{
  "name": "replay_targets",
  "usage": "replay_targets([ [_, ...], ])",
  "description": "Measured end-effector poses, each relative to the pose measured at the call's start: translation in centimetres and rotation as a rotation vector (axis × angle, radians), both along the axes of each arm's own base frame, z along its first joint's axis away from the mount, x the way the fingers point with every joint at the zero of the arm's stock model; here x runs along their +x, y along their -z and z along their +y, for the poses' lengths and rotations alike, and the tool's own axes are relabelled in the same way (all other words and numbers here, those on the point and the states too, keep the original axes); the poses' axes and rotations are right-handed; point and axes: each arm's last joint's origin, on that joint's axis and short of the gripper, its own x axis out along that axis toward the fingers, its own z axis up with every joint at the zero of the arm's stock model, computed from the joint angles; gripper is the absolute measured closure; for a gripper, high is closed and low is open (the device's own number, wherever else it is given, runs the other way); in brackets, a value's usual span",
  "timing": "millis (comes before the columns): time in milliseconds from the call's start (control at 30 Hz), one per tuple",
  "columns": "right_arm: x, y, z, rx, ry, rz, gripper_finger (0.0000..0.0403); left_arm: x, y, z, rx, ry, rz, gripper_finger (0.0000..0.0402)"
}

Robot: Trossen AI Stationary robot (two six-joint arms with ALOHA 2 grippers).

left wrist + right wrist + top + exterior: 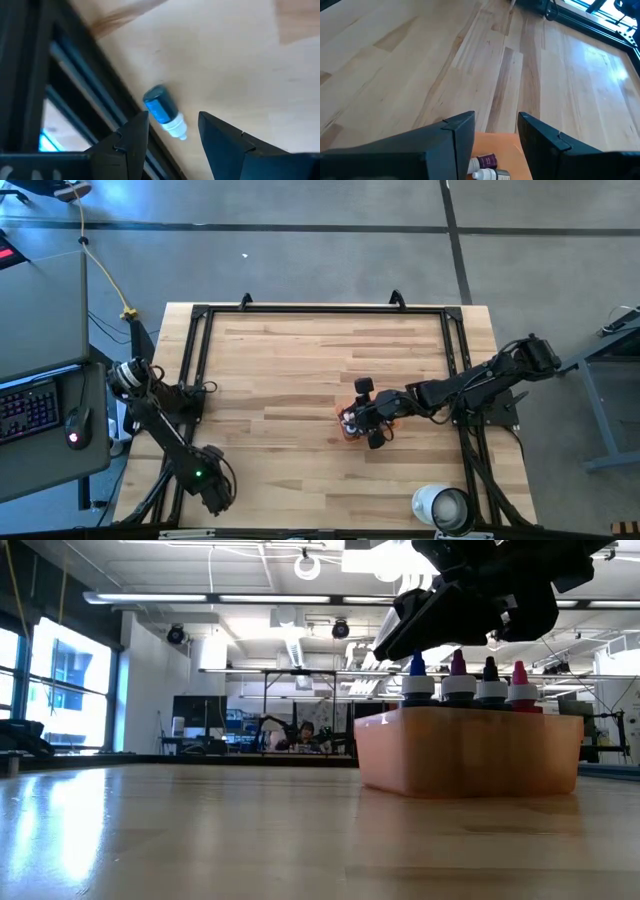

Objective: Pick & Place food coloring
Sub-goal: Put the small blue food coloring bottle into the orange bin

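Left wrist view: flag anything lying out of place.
One blue food coloring bottle lies on its side on the bare table by the black frame rail, just ahead of the open left gripper. The other bottles stand upright or lie on their sides in the orange tray.

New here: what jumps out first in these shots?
The orange tray right of the table's middle, with small bottles standing in it and the right claw hovering just above them. Then a lone blue bottle lying on its side by the table's left frame, between the open fingers of the left claw.
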Motion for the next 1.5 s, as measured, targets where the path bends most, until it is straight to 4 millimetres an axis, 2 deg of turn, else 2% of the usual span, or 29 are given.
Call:
replay_targets([
  [133,0.0,0.0,0.0,-0.015,-0.009,-0.001,0.0259,0.2,0.1,-0.3,-0.040,0.057,-0.051,0.0232],
  [267,0.0,0.0,0.0,-0.017,-0.010,-0.001,0.0259,1.6,0.2,-0.3,-0.088,0.060,-0.130,0.0232],
  [533,0.0,-0.1,0.0,-0.018,-0.010,-0.007,0.0259,4.1,0.3,1.2,-0.112,0.240,-0.279,0.0232],
  [700,0.1,-0.1,-0.1,-0.017,-0.010,-0.007,0.0259,5.1,0.1,1.4,-0.202,0.252,-0.293,0.0232],
  [900,0.1,-0.1,-0.1,-0.018,-0.011,-0.007,0.0259,4.4,-0.2,1.1,-0.276,0.196,-0.146,0.0232],
  [1033,0.1,-0.1,-0.1,-0.018,-0.015,-0.007,0.0259,3.1,-0.2,1.3,-0.296,0.302,-0.036,0.0243],
  [1167,0.1,-0.1,-0.1,-0.010,-0.030,-0.006,0.0259,2.4,0.0,1.7,-0.362,0.378,0.082,0.0272],
  [1267,0.1,-0.1,0.0,0.001,-0.044,-0.004,0.0259,2.3,0.0,1.8,-0.390,0.427,0.097,0.0297],
  [1500,0.1,-0.1,0.0,0.006,-0.052,-0.004,0.0259,1.7,0.4,1.6,-0.331,0.535,0.033,0.0340],
])
